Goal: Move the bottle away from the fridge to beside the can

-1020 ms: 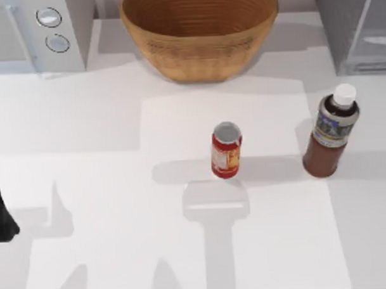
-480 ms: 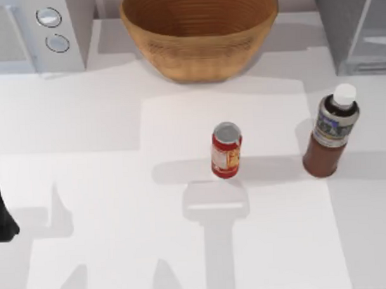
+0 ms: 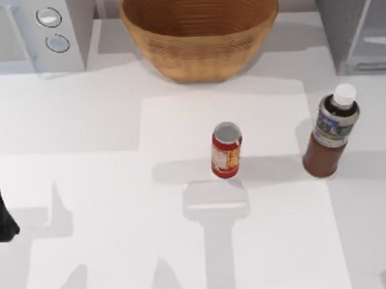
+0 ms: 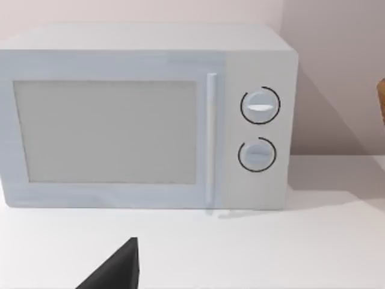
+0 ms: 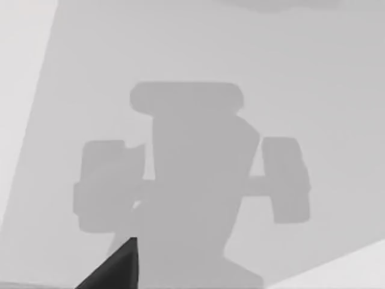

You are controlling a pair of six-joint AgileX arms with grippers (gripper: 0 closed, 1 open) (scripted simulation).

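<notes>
Bottle (image 3: 332, 134) upright on the desk (image 3: 86, 186), right side of the top view, just in front of the fridge (image 3: 357, 28) but apart from it. Slim, dark reddish-brown liquid, white screw cap, grey-blue label; taller than the can (image 3: 226, 151). Can stands upright near desk centre, well apart to the bottle's left: red, yellow-and-white label, silver top. Nothing touching either. Woven basket (image 3: 199, 31) at the back centre, white microwave (image 3: 37, 32) with two round dials back left. Left arm (image 3: 0, 208) parked at the top view's left edge, dark shape, claw state cannot tell. Left wrist view faces the microwave front: door panel, handle, both dials, plus a dark claw tip at the frame edge. Right wrist view looks at bare desk with a claw-shaped shadow on it; right claw state cannot tell.
</notes>
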